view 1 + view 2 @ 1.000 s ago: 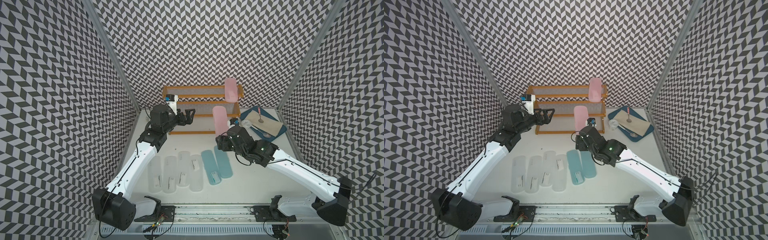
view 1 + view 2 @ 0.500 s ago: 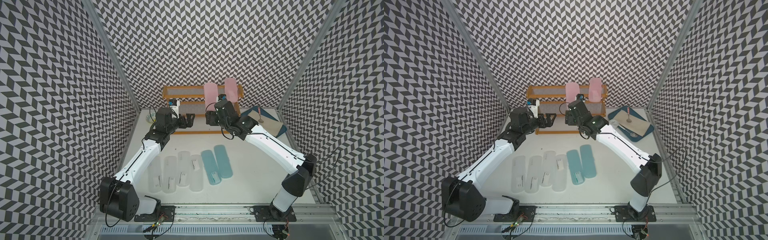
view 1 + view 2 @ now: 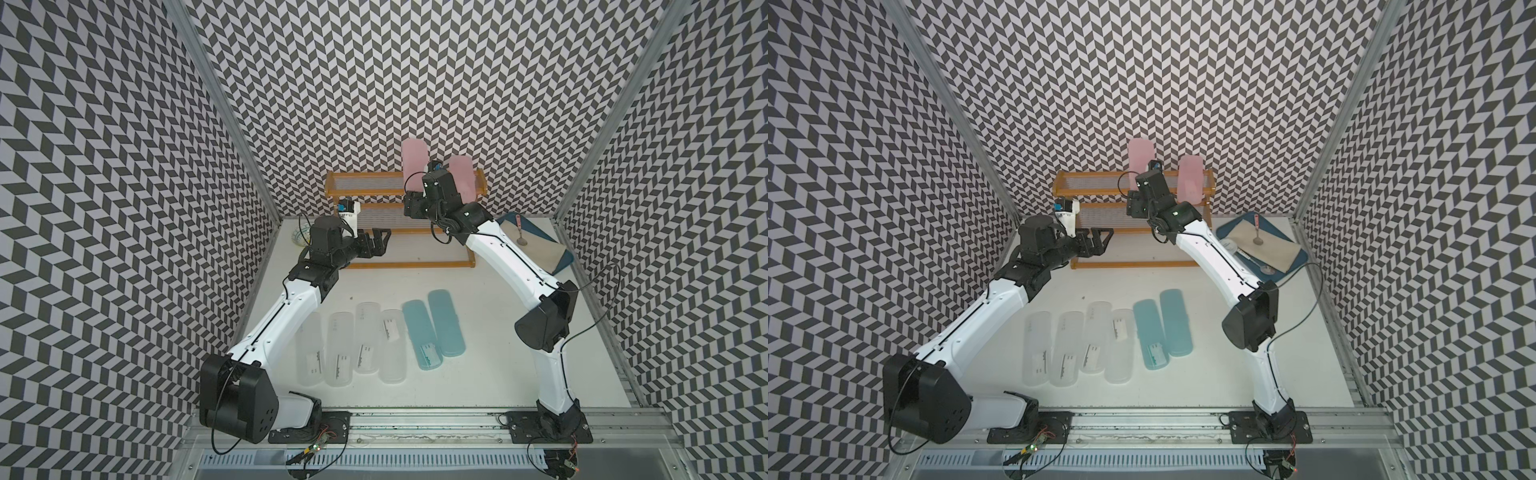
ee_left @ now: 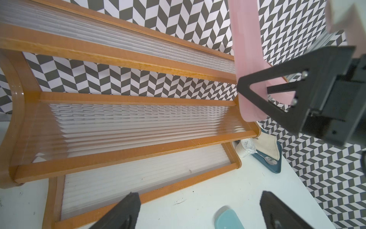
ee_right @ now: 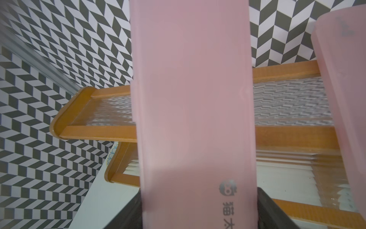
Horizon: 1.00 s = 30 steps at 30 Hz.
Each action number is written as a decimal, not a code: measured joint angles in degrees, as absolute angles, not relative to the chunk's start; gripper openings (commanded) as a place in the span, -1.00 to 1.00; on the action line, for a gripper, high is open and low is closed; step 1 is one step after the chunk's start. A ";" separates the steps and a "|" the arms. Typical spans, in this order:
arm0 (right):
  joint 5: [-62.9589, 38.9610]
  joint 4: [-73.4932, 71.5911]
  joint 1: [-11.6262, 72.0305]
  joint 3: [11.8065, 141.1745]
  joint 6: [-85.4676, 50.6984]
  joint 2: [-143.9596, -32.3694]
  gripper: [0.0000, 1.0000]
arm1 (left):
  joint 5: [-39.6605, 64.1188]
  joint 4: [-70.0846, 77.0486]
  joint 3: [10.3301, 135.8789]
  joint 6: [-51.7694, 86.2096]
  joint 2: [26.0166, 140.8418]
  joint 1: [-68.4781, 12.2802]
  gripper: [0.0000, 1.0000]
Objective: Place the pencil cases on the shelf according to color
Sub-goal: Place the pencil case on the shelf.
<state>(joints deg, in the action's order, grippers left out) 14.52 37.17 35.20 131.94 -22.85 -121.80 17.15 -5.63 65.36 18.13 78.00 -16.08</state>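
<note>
Since a second ago the right gripper (image 5: 199, 212) has carried its pink case (image 3: 414, 160) from well above the table (image 3: 498, 374) in front of the shelf (image 3: 365, 194) up to the shelf's top tier, and the right arm has stretched out to reach. The left gripper (image 4: 200, 214) has barely shifted and hangs in front of the shelf's lower tiers, toward the left end.

The right gripper's fingers (image 5: 266, 208) are partly closed, clamped on the two long sides of the pink case near its lower end. This case stands upright in front of the top tier's front rail. Its top end rises above the shelf and its lower end hangs at about the height of the middle tier. Whether it touches the shelf cannot be told. A second pink case (image 3: 462, 176) leans upright on the top tier at the shelf's right end, just beside the held one.

The left gripper's fingers (image 4: 126, 212) are spread wide with nothing between them.

Two blue cases (image 3: 444, 324) lie flat side by side on the table in front of the shelf. Four clear cases (image 3: 368, 336) lie in a row in front of the shelf's left half. A dark blue tray (image 3: 562, 266) sits beside the shelf's right end, with a white cup (image 4: 245, 147) just beside the lowest tier there.
</note>
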 measured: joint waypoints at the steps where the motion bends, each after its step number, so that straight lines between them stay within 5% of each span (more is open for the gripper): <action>1: 14.35 37.15 34.85 132.07 -22.81 -122.04 0.47 | 17.32 -5.63 65.36 18.28 78.00 -16.05 0.99; 30: 11.22 33.41 32.71 132.94 -27.14 -123.44 0.76 | 20.53 -2.13 63.44 20.62 76.38 -14.70 0.99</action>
<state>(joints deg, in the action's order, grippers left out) 11.22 33.41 32.71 132.94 -27.14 -123.44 20.53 -2.13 63.44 20.62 76.38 -14.70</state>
